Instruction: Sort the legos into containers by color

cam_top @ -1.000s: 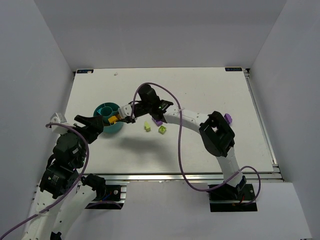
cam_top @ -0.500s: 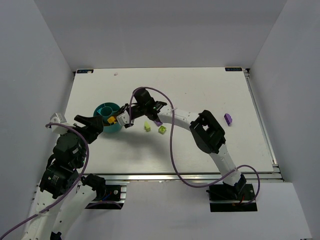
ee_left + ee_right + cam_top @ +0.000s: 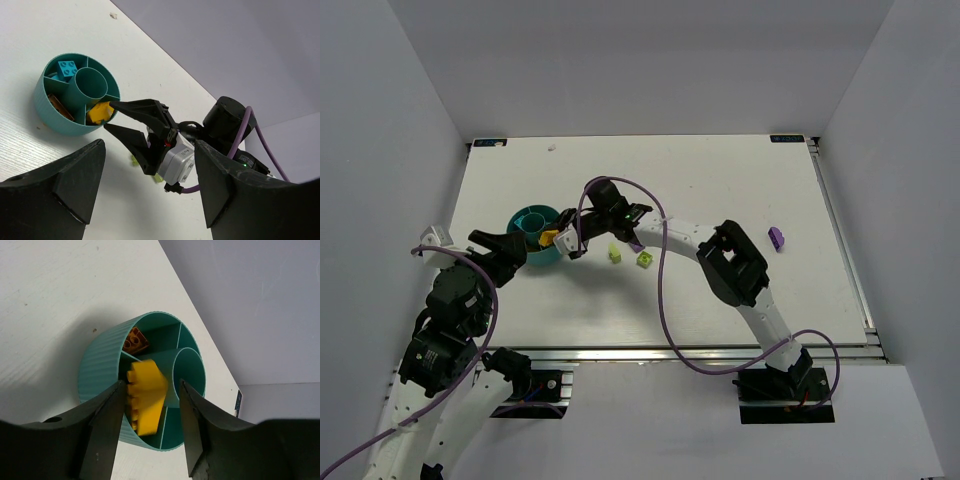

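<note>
The round teal bowl point(image 3: 528, 222) stands at the table's left; it also shows in the left wrist view point(image 3: 45, 107) and the right wrist view point(image 3: 100, 380). My right gripper point(image 3: 561, 240) hangs over its right rim, jaws open point(image 3: 150, 385). A yellow-orange brick point(image 3: 145, 395) sits blurred between the jaws, loose, at a rim compartment point(image 3: 99, 112). An orange brick point(image 3: 135, 340) lies in the neighbouring compartment. A cyan brick point(image 3: 66, 70) lies in another. My left gripper point(image 3: 498, 246) is open and empty, just left of the bowl.
Two lime bricks point(image 3: 615, 255) point(image 3: 644, 259) lie on the table under the right arm. A purple brick point(image 3: 777, 238) lies far right. The right arm's purple cable point(image 3: 665, 290) loops over the middle.
My right gripper moved left over the bowl's rim and opened its jaws, letting go of the yellow-orange brick. The left arm has not moved.
</note>
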You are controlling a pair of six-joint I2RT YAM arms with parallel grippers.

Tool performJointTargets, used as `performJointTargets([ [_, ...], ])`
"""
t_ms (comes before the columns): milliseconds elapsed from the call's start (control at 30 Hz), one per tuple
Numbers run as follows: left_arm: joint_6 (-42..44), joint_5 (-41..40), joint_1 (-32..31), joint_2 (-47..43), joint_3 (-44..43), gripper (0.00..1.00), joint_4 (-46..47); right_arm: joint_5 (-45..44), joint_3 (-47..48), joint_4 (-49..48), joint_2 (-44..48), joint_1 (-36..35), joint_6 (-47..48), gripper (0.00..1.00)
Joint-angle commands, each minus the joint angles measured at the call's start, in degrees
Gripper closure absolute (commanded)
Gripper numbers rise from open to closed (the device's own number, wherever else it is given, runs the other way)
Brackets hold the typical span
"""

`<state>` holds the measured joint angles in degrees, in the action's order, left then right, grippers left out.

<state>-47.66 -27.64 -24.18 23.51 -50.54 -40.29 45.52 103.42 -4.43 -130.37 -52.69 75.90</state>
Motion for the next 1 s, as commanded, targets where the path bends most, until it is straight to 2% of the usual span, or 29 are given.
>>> performJointTargets([
  [0,0.2,0.7,-0.2,0.5,-0.5,0.19,0.7,0.4,1.5,-1.8,0.2,-0.3,0.5,0.47],
  [167,0.3,1.4,-0.2,1.1,-0.7,0.19,1.4,0.2,1.4,-3.7,0.6,-0.3,-1.3,0.47],
  [300,1.4,4.6,-0.2,2.5,-0.4,0.22,3.9,-2.8,-3.6,-11.0,7.0,0.1,-8.5,0.48],
  [367,2.4,9.2,-0.2,4.0,1.1,0.3,8.0,-6.6,-10.6,-14.4,12.7,0.8,-13.7,0.48],
  [400,2.7,11.3,-0.2,4.8,1.8,0.36,10.0,-9.9,-10.6,-16.1,14.7,1.0,-17.2,0.5],
  [433,3.0,13.5,-0.2,5.8,2.4,0.51,11.7,-17.8,-15.1,-20.8,16.9,1.3,-25.6,0.6],
  [467,3.0,15.7,-0.2,7.0,3.6,0.58,15.0,-22.5,-17.7,-23.2,21.3,2.3,-30.4,0.71],
  [500,2.9,17.8,-0.2,8.5,4.0,0.63,16.5,-26.2,-19.9,-24.4,23.4,3.3,-34.3,0.99],
  [533,2.8,22.0,-0.2,11.7,4.5,0.66,18.0,-26.8,-21.8,-22.4,25.4,4.6,-36.5,1.0],
  [567,2.7,24.0,-0.2,13.4,5.1,0.7,20.5,-25.5,-22.4,-14.7,29.4,8.4,-41.0,1.0],
  [633,2.1,27.5,-0.2,18.8,5.4,0.68,22.2,-22.6,-23.2,-7.0,32.8,12.9,-46.9,1.0],
  [667,2.0,29.9,-0.3,20.7,5.4,0.58,22.8,-20.7,-23.7,1.7,35.6,17.7,-49.9,1.0],
  [700,1.7,30.4,-0.4,22.4,4.8,0.51,23.1,-19.3,-24.0,6.1,36.9,20.3,-50.8,1.0],
  [733,1.6,31.1,-0.9,24.3,4.4,0.44,23.1,-17.0,-24.7,10.0,38.3,22.8,-51.2,0.96],
  [767,1.6,31.2,-1.5,27.9,3.9,0.39,22.5,-15.5,-26.8,13.2,41.1,28.3,-51.5,0.87],
  [800,1.7,31.0,-2.1,29.6,2.3,0.28,22.0,-13.9,-27.9,18.4,42.5,31.3,-51.6,0.64],
  [900,1.4,29.0,-5.7,36.8,-0.9,0.17,21.4,-12.2,-32.9,25.6,47.7,41.8,-51.3,0.28],
  [967,1.0,28.4,-8.7,42.7,-3.1,0.16,20.3,-10.4,-34.7,29.7,50.8,48.1,-48.4,0.22],
])
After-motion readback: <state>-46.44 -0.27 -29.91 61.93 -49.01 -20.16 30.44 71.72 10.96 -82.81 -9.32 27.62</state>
